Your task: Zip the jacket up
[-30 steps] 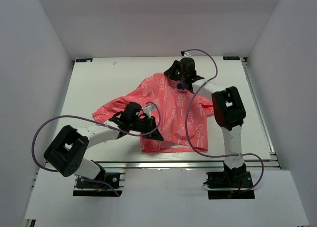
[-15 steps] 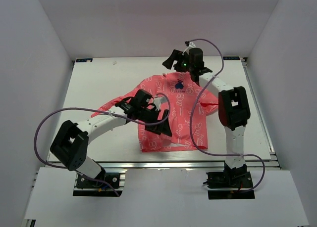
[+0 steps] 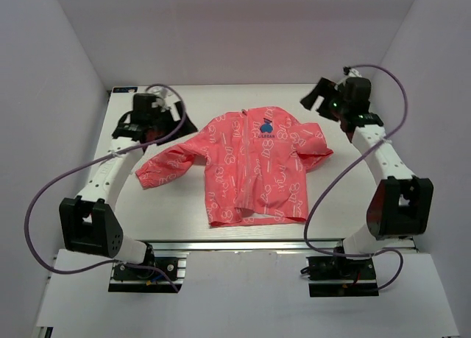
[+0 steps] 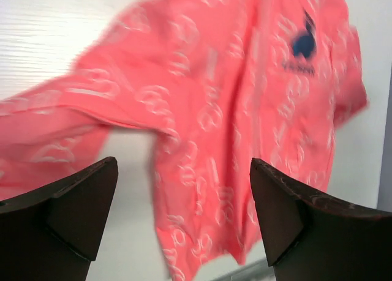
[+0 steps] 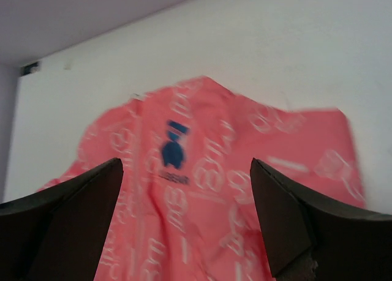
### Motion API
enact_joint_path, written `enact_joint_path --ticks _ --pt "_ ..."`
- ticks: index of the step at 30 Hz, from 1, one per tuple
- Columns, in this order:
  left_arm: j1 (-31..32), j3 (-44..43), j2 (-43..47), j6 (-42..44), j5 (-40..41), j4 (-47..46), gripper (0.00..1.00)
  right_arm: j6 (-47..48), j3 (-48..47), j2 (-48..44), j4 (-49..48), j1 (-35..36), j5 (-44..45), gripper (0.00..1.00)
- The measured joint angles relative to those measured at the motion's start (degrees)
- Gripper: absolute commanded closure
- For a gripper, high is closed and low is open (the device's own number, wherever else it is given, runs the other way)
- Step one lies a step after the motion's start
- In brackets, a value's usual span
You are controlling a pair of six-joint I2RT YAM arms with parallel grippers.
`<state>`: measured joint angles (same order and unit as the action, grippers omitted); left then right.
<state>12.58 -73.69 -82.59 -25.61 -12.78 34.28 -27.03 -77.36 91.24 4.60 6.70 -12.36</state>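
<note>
The jacket [image 3: 254, 169] lies flat, front up, at the centre of the tabletop [image 3: 147, 205], collar toward twelve o'clock, hem toward six. The front panels meet along the centre line; the slider's position cannot be made out (print and blur hide it). The left pincer [image 3: 180, 123] hangs at ten o'clock of the jacket, the right pincer [image 3: 310, 101] at two o'clock. Both gape wide, empty, clear of the fabric. Recommendation: if any zip remains undone, pin the hem at six o'clock and draw the slider straight toward twelve, keeping the cloth taut.
</note>
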Motion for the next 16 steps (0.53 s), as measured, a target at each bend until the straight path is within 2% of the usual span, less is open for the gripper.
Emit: enact_joint_path --ticks 4,7,11,16 --pt "-12.8 8.5 3.5 -2.8 -3.2 -8.5 0.02 2.1 8.7 -7.2 7.6 -4.0 6.9 0.11" --pt "-19.7 12.4 6.7 -2.4 0.5 -10.6 0.02 3.4 14.7 -14.2 11.3 -3.8 12.1 0.11" --pt "-19.4 16.1 12.7 1.0 4.9 -14.2 0.02 4.4 21.1 -23.9 13.5 -3.3 17.0 0.11" --pt "-18.8 26.7 26.6 3.6 9.6 -23.4 0.02 4.8 26.4 -30.0 13.6 -3.3 19.9 0.11"
